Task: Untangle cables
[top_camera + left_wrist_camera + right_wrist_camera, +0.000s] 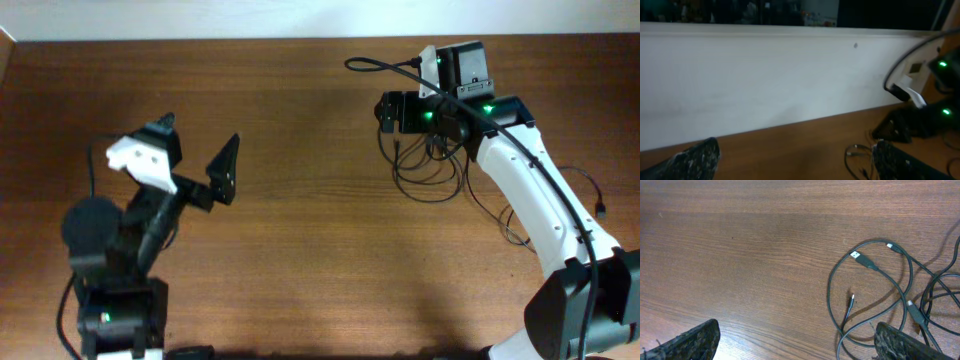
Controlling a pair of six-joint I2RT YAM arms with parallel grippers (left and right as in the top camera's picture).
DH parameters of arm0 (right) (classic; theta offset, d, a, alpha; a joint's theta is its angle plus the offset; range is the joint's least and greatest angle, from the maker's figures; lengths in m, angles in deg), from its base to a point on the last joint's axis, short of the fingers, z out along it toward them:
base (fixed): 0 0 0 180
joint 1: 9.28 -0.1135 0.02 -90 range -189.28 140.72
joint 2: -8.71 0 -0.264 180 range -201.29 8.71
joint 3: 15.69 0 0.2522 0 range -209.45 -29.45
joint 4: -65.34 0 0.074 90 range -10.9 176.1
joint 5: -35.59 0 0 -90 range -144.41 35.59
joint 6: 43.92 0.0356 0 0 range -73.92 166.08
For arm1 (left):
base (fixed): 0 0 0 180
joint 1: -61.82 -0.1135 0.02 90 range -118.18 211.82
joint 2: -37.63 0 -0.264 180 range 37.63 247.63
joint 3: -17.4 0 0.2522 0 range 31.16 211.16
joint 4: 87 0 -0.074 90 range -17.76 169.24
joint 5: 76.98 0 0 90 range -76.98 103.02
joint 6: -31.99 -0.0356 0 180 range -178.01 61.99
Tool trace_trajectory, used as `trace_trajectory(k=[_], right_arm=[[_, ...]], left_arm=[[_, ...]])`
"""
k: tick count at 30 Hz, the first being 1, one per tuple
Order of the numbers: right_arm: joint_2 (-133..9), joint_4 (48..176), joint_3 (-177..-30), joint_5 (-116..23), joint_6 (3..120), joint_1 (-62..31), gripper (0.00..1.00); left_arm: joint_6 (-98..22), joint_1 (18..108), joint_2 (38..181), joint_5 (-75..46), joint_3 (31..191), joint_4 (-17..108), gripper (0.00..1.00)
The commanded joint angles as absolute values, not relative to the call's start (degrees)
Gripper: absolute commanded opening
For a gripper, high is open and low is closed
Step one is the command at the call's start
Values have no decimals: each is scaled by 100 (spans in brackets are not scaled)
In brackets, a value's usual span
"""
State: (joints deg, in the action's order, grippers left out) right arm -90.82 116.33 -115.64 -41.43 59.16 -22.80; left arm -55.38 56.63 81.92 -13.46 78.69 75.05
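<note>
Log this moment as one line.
left gripper open, empty, away from cables | right gripper open, over cables | cables in loose loops on table, not gripped

Setting: robotics lab bench. Bare wood-grain desk (300,260) against a plain white wall (765,85) (dark, blurred room beyond). Left arm (120,250) and right arm (530,200) stand at its near edge.

The table (740,255) is brown wood with fine straight grain and a soft sheen where light falls. The cables (900,287) have a thin, dull black sheath that looks like rubber or plastic, and one plug (855,255) ends in bright silvery metal. The right claw (795,330) has black fingers (692,341) with a rough, speckled face. The arm (525,195) behind it wears a smooth white plastic shell.
</note>
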Motion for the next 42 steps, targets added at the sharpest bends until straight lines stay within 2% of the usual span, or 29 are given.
trace_trajectory(k=[1,9,21,25,42], right_arm=[[-9108,11642,-11571,-4159,5894,-2272,99],[-9110,11642,-11571,-4159,5894,-2272,98],[-9110,11642,-11571,-4159,5894,-2272,99],[-9110,11642,-11571,-4159,5894,-2272,99],[-9110,11642,-11571,-4159,5894,-2272,98]], left_arm=[[-5588,5679,7296,-1350,7224,7798,99],[-5586,5679,5521,-1350,6300,7820,99],[-5586,5679,3869,-1352,5122,8290,99],[-5588,5679,3790,-1372,4588,9247,99],[-5588,5960,3790,-1370,3170,9103,99]])
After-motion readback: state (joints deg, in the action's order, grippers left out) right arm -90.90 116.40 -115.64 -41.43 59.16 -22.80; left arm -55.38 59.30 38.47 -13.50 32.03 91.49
